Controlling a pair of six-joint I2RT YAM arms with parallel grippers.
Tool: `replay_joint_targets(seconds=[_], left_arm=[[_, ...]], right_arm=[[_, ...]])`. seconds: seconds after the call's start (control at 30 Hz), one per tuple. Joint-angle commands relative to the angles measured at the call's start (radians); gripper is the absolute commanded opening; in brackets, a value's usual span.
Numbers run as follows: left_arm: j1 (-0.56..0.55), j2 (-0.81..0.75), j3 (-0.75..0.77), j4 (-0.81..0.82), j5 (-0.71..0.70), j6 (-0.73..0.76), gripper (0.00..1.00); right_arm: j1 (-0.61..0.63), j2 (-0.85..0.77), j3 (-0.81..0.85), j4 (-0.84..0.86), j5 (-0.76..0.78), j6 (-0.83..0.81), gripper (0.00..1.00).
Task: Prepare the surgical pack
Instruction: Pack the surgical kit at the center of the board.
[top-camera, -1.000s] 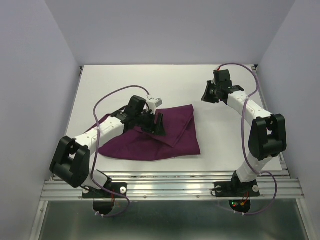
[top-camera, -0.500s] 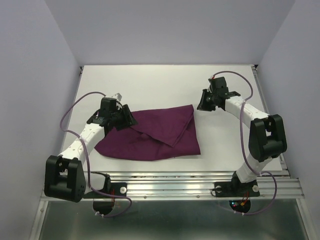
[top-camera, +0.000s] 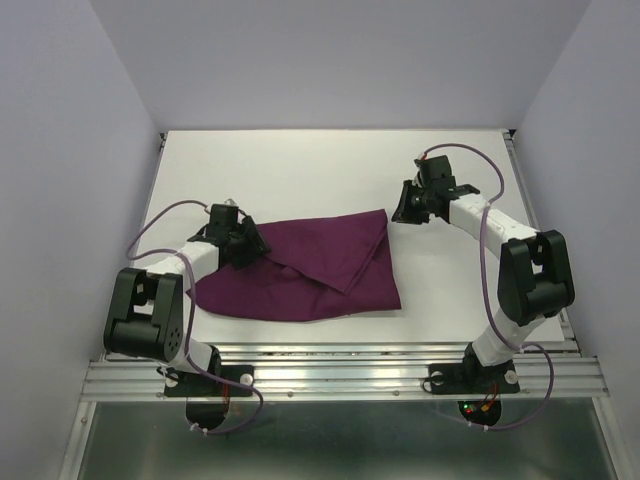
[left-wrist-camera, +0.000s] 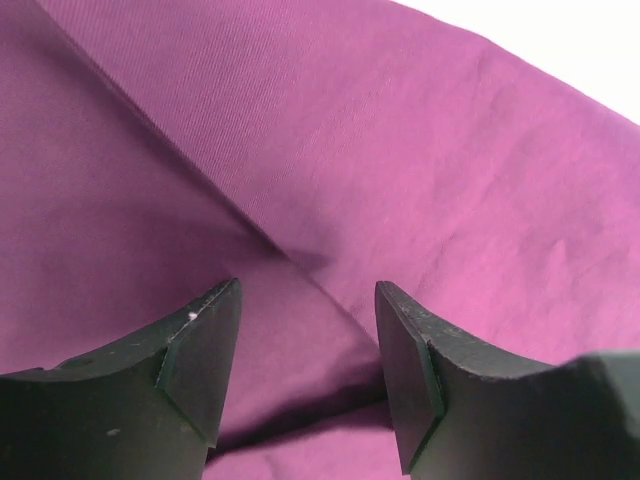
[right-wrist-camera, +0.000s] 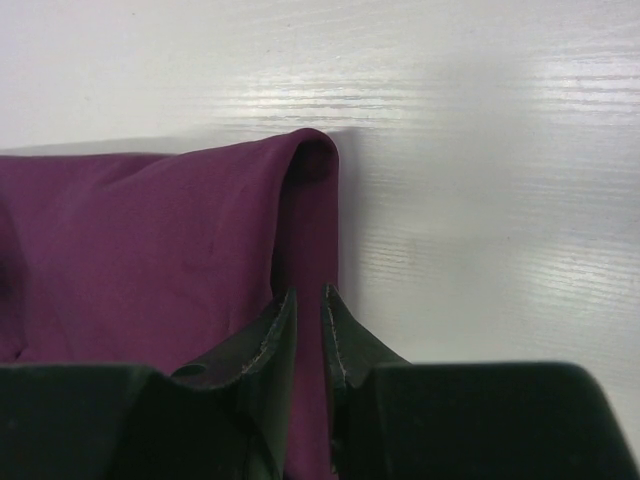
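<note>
**Claws at the cloth's corners**

The purple cloth (top-camera: 310, 275) lies folded on the table (top-camera: 300, 165). The left claw (left-wrist-camera: 305, 300) gapes over a crease at its left end, holding nothing. The right claw (right-wrist-camera: 308, 295) is nearly closed at the far right corner; whether it pinches cloth is unclear. Likely folding is underway; next, each claw must catch one layer.

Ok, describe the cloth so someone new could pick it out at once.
On the white table, between the two arms, lies a flat dark-purple cloth, the left claw over its left end, the right claw at its far right corner. Its triangular flap folded on top marks it out.
</note>
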Motion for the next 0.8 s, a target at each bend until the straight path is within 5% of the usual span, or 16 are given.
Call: replay_joint_targets(seconds=[0.0, 0.3, 0.47, 0.53, 0.57, 0.7, 0.77], left_arm=[[0.001, 0.020, 0.000, 0.109, -0.002, -0.027, 0.65], [0.001, 0.131, 0.061, 0.123, -0.012, -0.012, 0.41], [0.001, 0.129, 0.129, 0.074, -0.041, 0.008, 0.06], [0.001, 0.121, 0.147, 0.055, -0.047, 0.013, 0.00], [0.001, 0.109, 0.156, 0.045, -0.051, 0.017, 0.00], [0.004, 0.069, 0.189, 0.002, -0.073, 0.026, 0.00], [0.009, 0.056, 0.201, -0.009, -0.074, 0.034, 0.00]], right_arm=[[0.008, -0.035, -0.002, 0.031, -0.013, 0.004, 0.22], [0.027, -0.021, 0.038, 0.016, -0.003, 0.012, 0.22], [0.045, -0.050, 0.043, -0.019, 0.010, -0.005, 0.22], [0.073, -0.066, 0.035, -0.030, 0.016, -0.008, 0.24], [0.084, -0.073, 0.030, -0.036, 0.017, -0.008, 0.26], [0.171, -0.119, -0.010, -0.054, 0.025, 0.026, 0.59], [0.221, -0.150, -0.042, -0.051, 0.042, 0.049, 0.66]])
